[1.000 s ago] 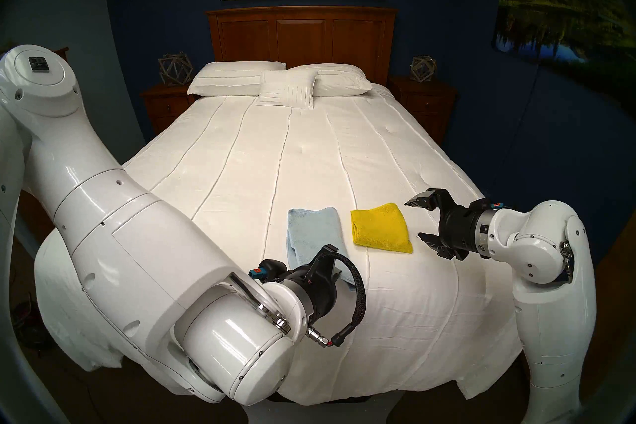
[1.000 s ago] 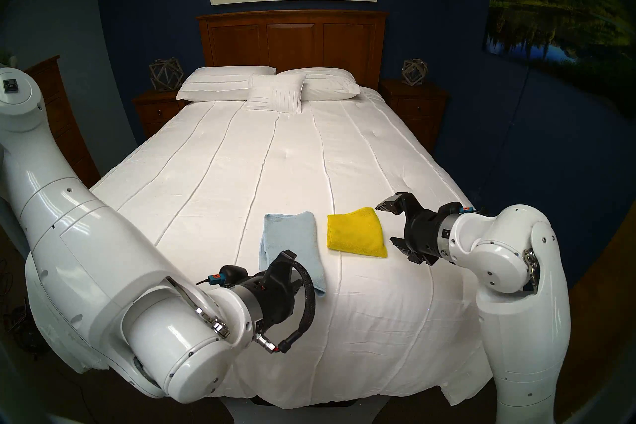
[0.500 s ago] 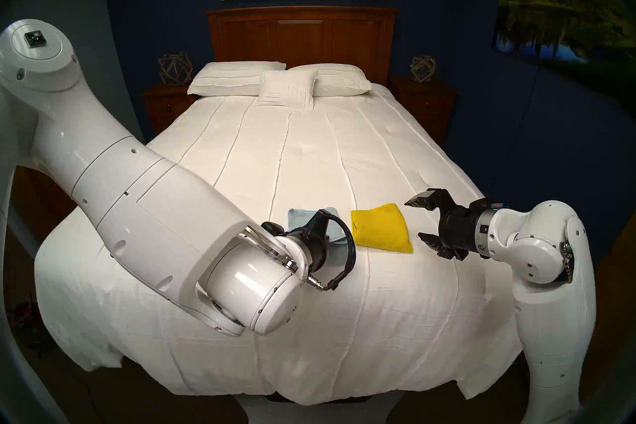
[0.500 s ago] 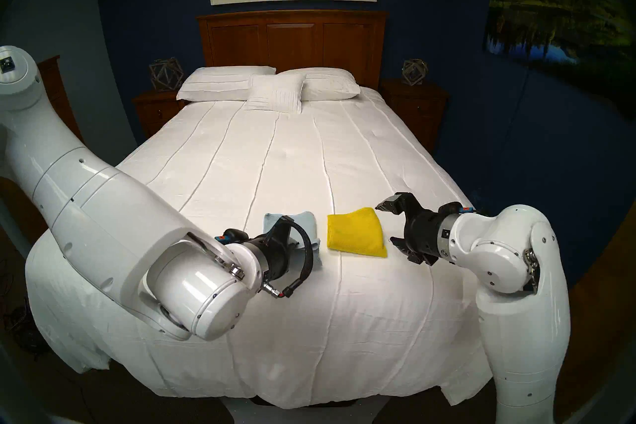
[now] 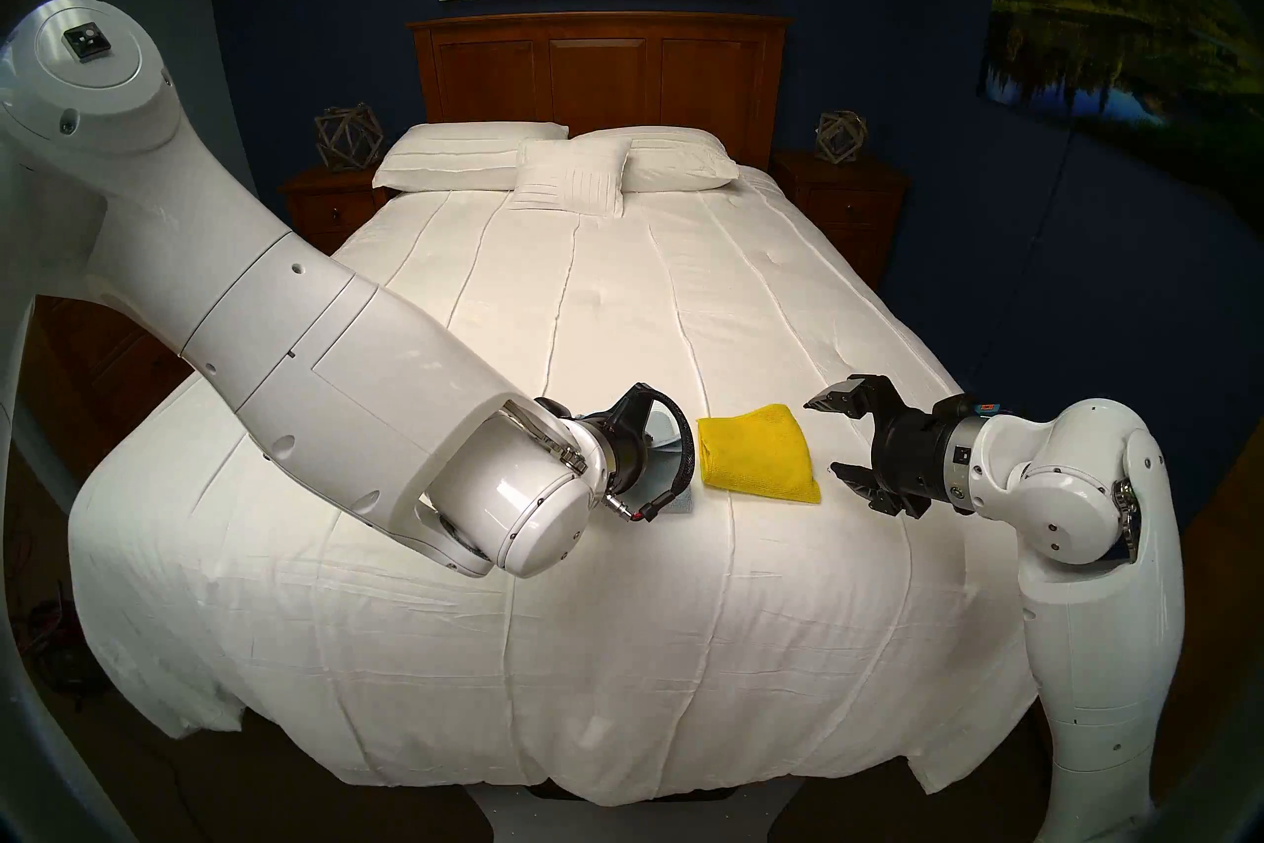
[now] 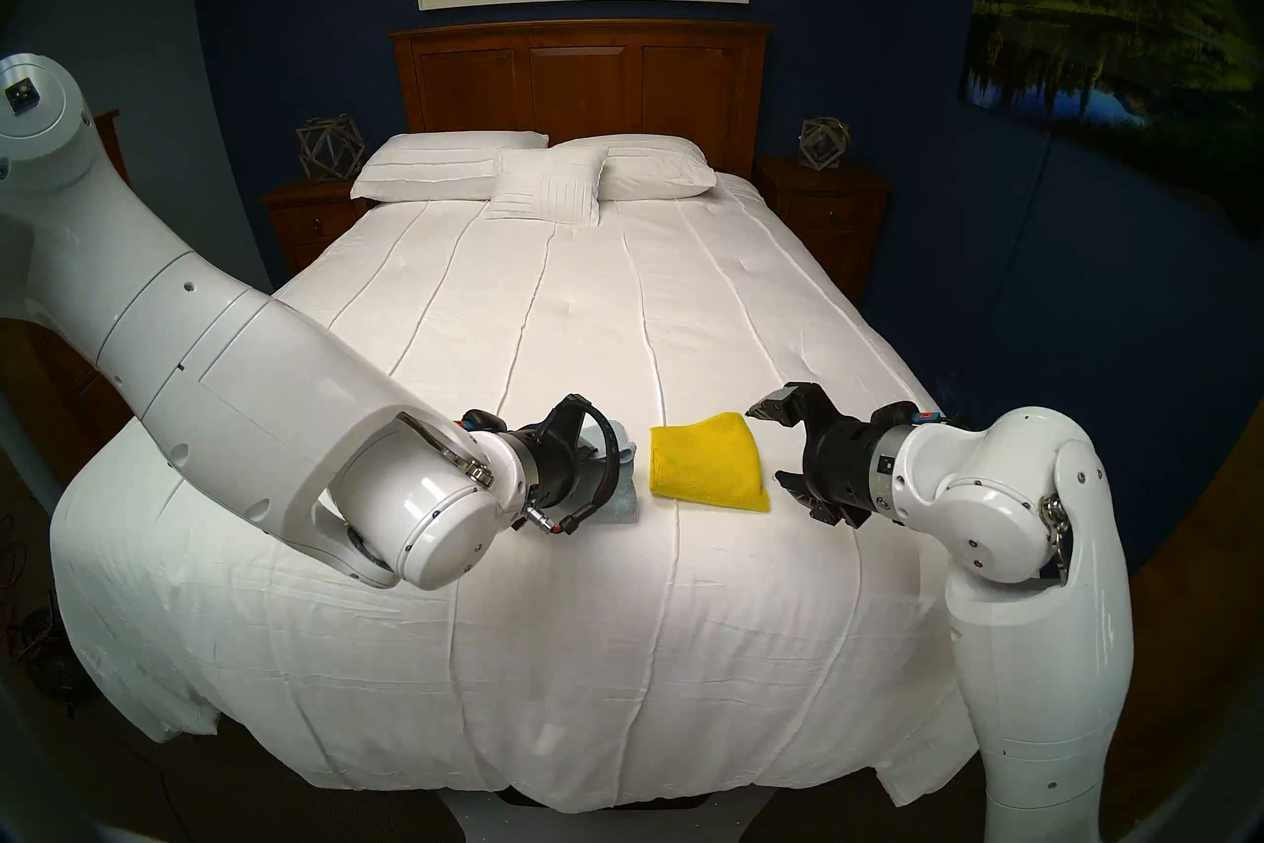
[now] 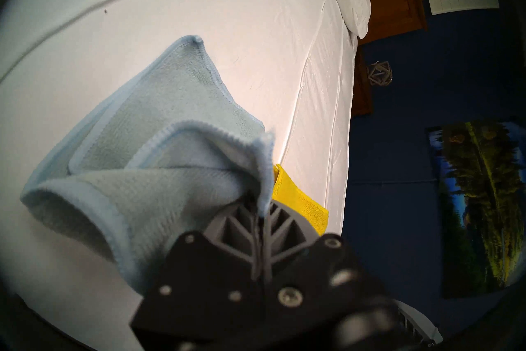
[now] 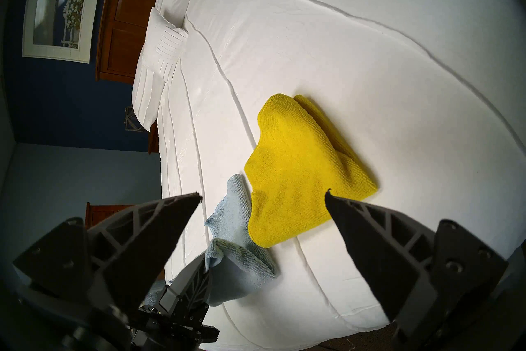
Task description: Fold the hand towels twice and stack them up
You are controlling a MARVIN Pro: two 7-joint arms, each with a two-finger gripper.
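Left pincer pinching light blue towel corner, carrying it over for second fold. Yellow towel lying folded at its 3 o'clock on bedspread surface. Right pincer hovering spread, keeping clear.

Two hand towels lie on the bedspread: one at nine o'clock of the other, nearly touching. Pillows sit at twelve o'clock.
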